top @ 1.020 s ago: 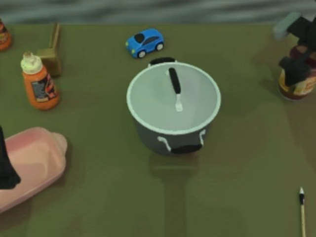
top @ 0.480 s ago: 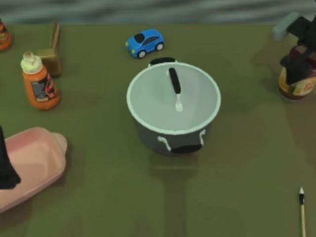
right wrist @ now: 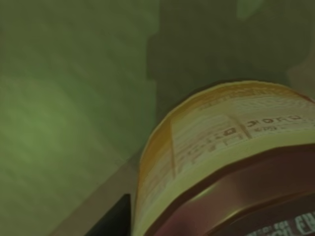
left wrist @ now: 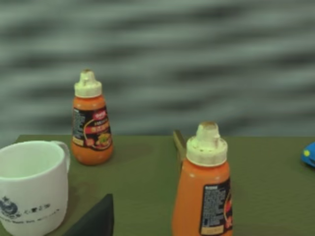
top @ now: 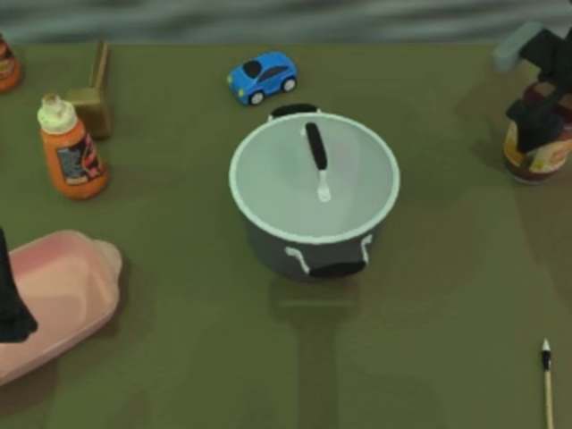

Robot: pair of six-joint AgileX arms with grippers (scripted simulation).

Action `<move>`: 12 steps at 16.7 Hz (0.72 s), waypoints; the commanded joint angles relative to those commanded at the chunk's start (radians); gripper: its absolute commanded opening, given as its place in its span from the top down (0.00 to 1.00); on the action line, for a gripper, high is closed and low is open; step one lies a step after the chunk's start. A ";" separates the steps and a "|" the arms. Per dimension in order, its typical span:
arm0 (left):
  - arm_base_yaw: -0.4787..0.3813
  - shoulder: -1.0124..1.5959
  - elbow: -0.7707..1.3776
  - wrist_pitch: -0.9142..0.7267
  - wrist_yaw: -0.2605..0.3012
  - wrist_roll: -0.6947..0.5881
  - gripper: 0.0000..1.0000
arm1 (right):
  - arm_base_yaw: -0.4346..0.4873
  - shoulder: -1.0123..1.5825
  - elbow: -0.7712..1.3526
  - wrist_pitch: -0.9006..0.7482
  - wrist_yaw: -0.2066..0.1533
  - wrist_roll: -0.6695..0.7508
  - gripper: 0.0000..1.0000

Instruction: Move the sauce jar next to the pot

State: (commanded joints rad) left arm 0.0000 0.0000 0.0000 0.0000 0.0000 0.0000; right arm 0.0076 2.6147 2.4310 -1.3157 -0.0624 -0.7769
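The sauce jar (top: 538, 159) stands at the table's far right edge, well apart from the pot; its yellow label and dark red-brown lid fill the right wrist view (right wrist: 221, 142). My right gripper (top: 536, 125) is down over the jar, and one black finger (right wrist: 115, 219) presses against the label, so the gripper is shut on the jar. The pot (top: 268, 243), dark grey with a pale lid (top: 277, 179) and a black bar handle, sits mid-table. My left gripper (top: 9, 308) is parked at the left edge, open and empty.
An orange squeeze bottle (top: 71, 152), a wooden mallet (top: 94, 94) and a pink bottle lying down (top: 54, 295) are at the left. A blue toy car (top: 262, 78) sits behind the pot. A thin brush (top: 547, 384) lies front right. A white mug (left wrist: 29, 187) stands near the left arm.
My right gripper has settled slightly on the sauce jar, which nudged a little. The left arm and the pot have not moved.
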 joint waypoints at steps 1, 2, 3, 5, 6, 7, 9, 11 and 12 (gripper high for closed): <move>0.000 0.000 0.000 0.000 0.000 0.000 0.00 | 0.000 0.000 0.000 0.000 0.000 0.000 1.00; 0.000 0.000 0.000 0.000 0.000 0.000 0.00 | 0.000 0.000 0.000 0.000 0.000 0.000 1.00; 0.000 0.000 0.000 0.000 0.000 0.000 0.00 | 0.000 0.000 0.000 0.000 0.000 0.000 1.00; 0.000 0.000 0.000 0.000 0.000 0.000 0.00 | 0.000 0.000 0.000 0.000 0.000 0.000 1.00; 0.000 0.000 0.000 0.000 0.000 0.000 0.00 | 0.000 0.000 0.000 0.000 0.000 0.000 1.00; 0.000 0.000 0.000 0.000 0.000 0.000 0.00 | 0.000 0.000 0.000 0.000 0.000 0.000 1.00; 0.000 0.000 0.000 0.000 0.000 0.000 0.00 | -0.004 0.000 0.000 0.000 0.000 0.002 1.00; 0.000 0.000 0.000 0.000 0.000 0.000 0.00 | -0.003 -0.015 -0.015 0.000 -0.001 0.002 1.00; 0.000 0.000 0.000 0.000 0.000 0.000 0.00 | -0.002 -0.038 -0.038 0.001 -0.002 0.002 1.00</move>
State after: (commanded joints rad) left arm 0.0000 0.0000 0.0000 0.0000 0.0000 0.0000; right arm 0.0060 2.5770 2.3928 -1.3149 -0.0641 -0.7749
